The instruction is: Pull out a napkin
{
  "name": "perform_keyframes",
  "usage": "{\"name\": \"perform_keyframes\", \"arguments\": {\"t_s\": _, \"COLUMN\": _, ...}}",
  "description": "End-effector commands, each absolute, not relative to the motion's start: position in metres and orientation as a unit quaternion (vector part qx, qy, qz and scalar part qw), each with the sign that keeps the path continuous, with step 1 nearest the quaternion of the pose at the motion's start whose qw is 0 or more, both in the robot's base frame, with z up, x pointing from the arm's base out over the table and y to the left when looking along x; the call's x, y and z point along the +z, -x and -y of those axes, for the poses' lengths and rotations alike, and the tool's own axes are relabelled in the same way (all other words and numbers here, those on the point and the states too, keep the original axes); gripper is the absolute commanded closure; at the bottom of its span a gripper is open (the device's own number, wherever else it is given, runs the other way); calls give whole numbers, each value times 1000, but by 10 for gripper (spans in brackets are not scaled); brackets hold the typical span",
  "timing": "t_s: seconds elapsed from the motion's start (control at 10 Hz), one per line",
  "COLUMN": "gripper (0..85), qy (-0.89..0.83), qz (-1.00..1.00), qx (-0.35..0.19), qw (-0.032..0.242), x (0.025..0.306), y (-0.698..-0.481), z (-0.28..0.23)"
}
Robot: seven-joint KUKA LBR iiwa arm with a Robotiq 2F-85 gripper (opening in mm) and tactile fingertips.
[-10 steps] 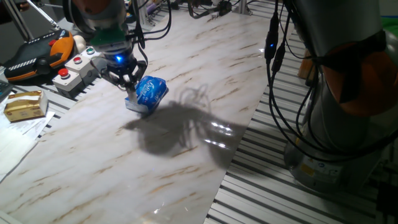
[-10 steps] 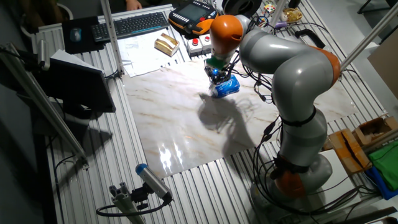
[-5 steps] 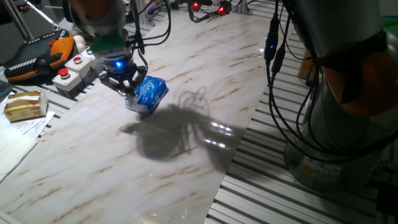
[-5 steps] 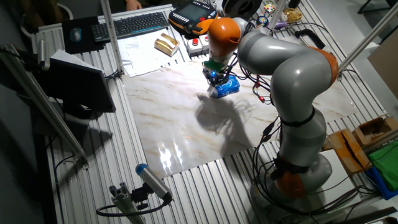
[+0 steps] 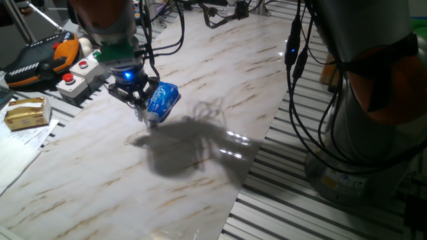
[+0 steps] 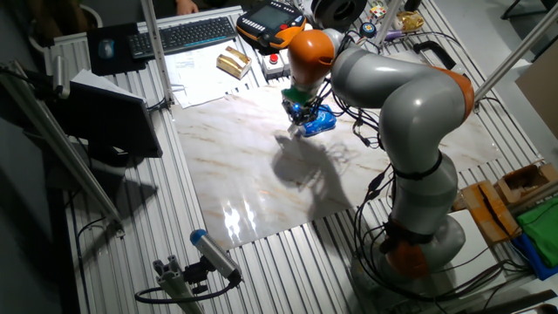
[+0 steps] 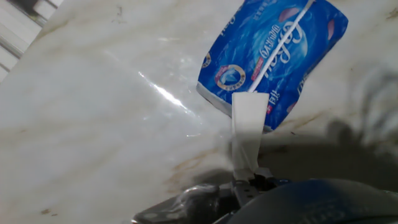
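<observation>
A blue-and-white tissue pack (image 5: 163, 101) (image 6: 319, 122) (image 7: 274, 55) hangs tilted above the marble tabletop (image 5: 200, 153). A narrow white finger reaches to the pack's edge from my gripper (image 7: 250, 182), which is shut. In one fixed view the gripper (image 5: 139, 99) sits just left of the pack, with its white fingers pointing down. In the other fixed view the gripper (image 6: 296, 117) is left of the pack. The fingers show plainly in the hand view.
Left of the marble stand a button box (image 5: 75, 73), an orange-and-black pendant (image 5: 41, 56) and a yellowish box (image 5: 27, 112). A keyboard (image 6: 185, 35) and papers lie beyond. The arm's base (image 6: 418, 235) and hanging cables (image 5: 298, 60) stand on the right.
The gripper has moved slightly, still close beside the pack. The pack has tilted and shifted slightly with it.
</observation>
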State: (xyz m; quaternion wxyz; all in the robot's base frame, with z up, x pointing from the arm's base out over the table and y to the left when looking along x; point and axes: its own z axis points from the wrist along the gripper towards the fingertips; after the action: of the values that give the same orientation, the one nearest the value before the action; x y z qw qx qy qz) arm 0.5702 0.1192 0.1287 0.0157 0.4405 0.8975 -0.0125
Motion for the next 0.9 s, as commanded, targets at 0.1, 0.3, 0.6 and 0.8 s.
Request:
{"name": "perform_keyframes", "arguments": {"t_s": 0.1, "gripper": 843, "qy": -448, "qz": -894, "qx": -14, "qw": 21, "x": 127, "y": -565, "z": -123}}
{"name": "perform_keyframes", "arguments": {"t_s": 0.3, "gripper": 843, "qy": -457, "qz": -889, "qx": -13, "qw": 21, "x": 127, "y": -561, "z": -127}}
{"name": "perform_keyframes", "arguments": {"t_s": 0.6, "gripper": 843, "qy": -463, "qz": -886, "qx": -15, "qw": 22, "x": 124, "y": -557, "z": -131}}
{"name": "perform_keyframes", "arguments": {"t_s": 0.8, "gripper": 843, "qy": -468, "qz": -883, "qx": -14, "qw": 23, "x": 122, "y": -555, "z": -132}}
